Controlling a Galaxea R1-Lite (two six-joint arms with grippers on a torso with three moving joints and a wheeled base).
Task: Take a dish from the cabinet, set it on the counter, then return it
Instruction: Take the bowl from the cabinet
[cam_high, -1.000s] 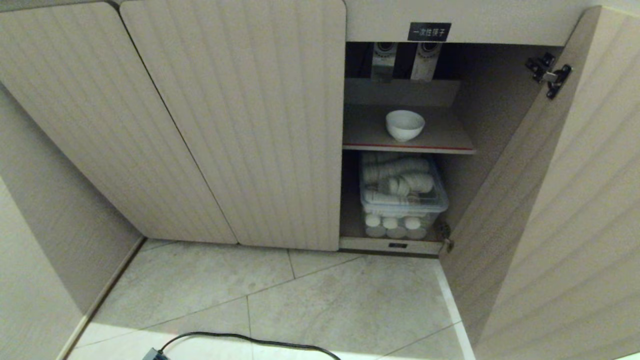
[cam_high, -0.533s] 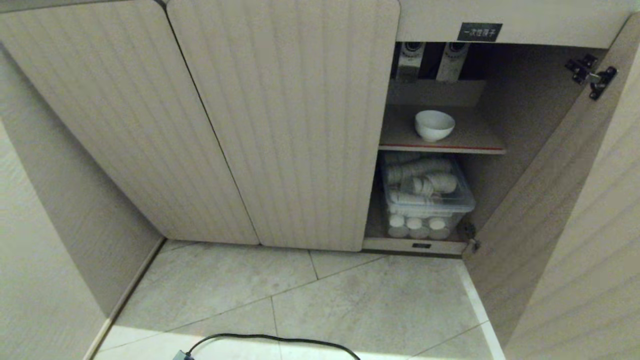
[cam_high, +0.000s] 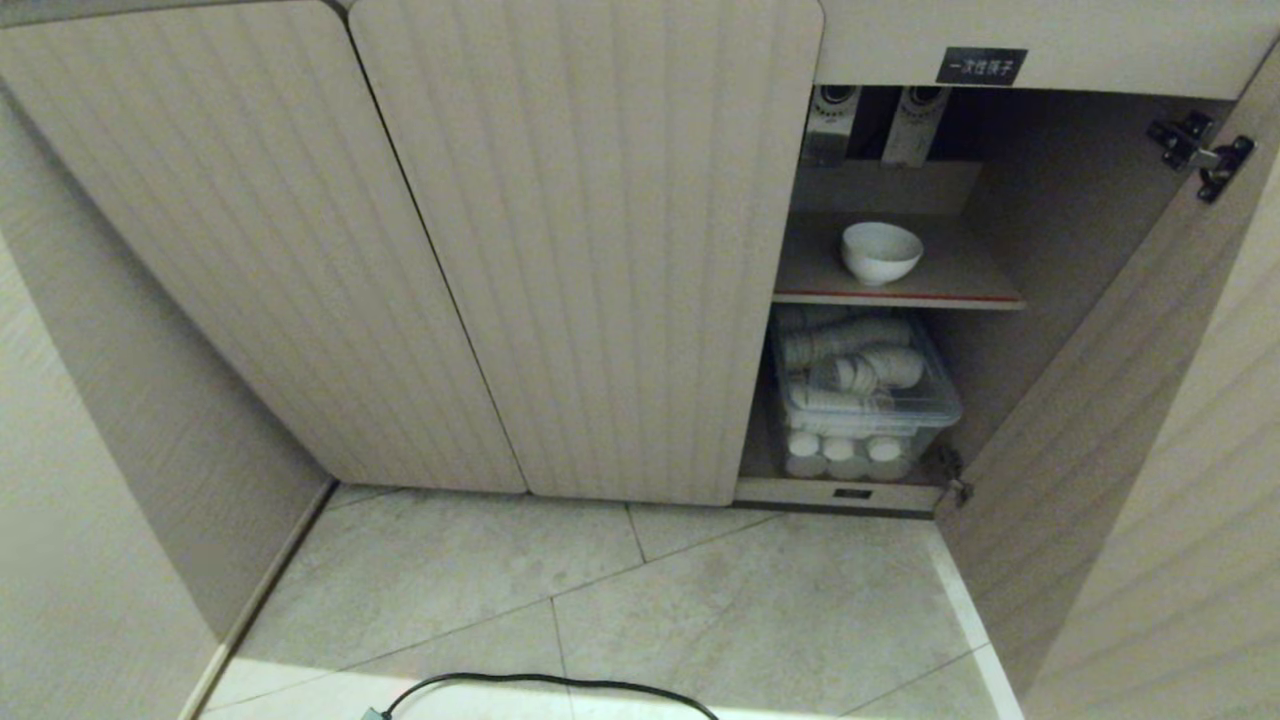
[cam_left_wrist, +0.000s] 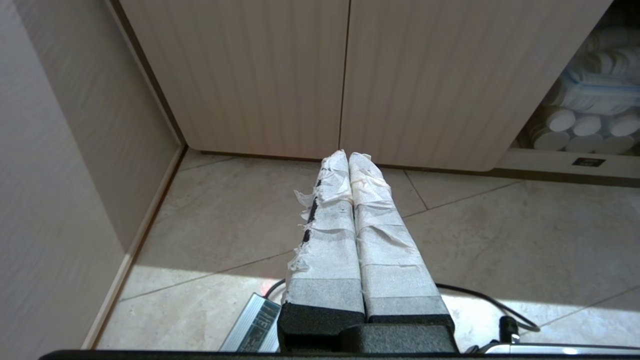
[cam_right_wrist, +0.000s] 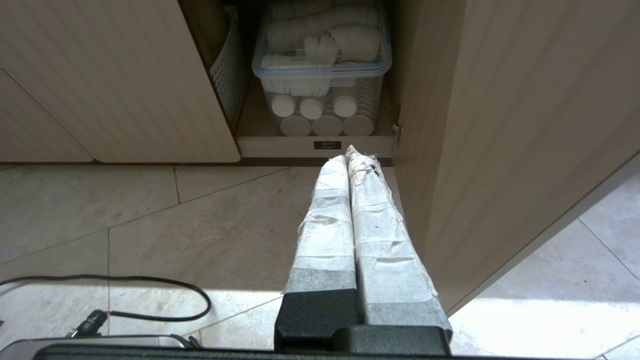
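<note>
The small white bowl (cam_high: 881, 252) is sitting upright on the red-edged shelf (cam_high: 960, 282) inside the open right-hand compartment of the beige fluted cabinet (cam_high: 590, 250), near the middle of the shelf and a little back from its front edge. Nothing is touching it. Under the shelf, a clear plastic box (cam_high: 866, 390) is holding stacked ribbed white cups. The cabinet's right door (cam_high: 1130, 420) is standing swung open, and a small black label (cam_high: 981, 66) is showing above the opening. The left end effector (cam_left_wrist: 348, 159) is hanging low over the tiled floor (cam_high: 700, 610) in front of the closed doors, its taped fingers pressed together and empty. The right end effector (cam_right_wrist: 351, 156) is pointing at the bottom compartment beside the open door, also closed tight and empty. A black cable (cam_high: 540, 685) is lying on the floor.
</note>
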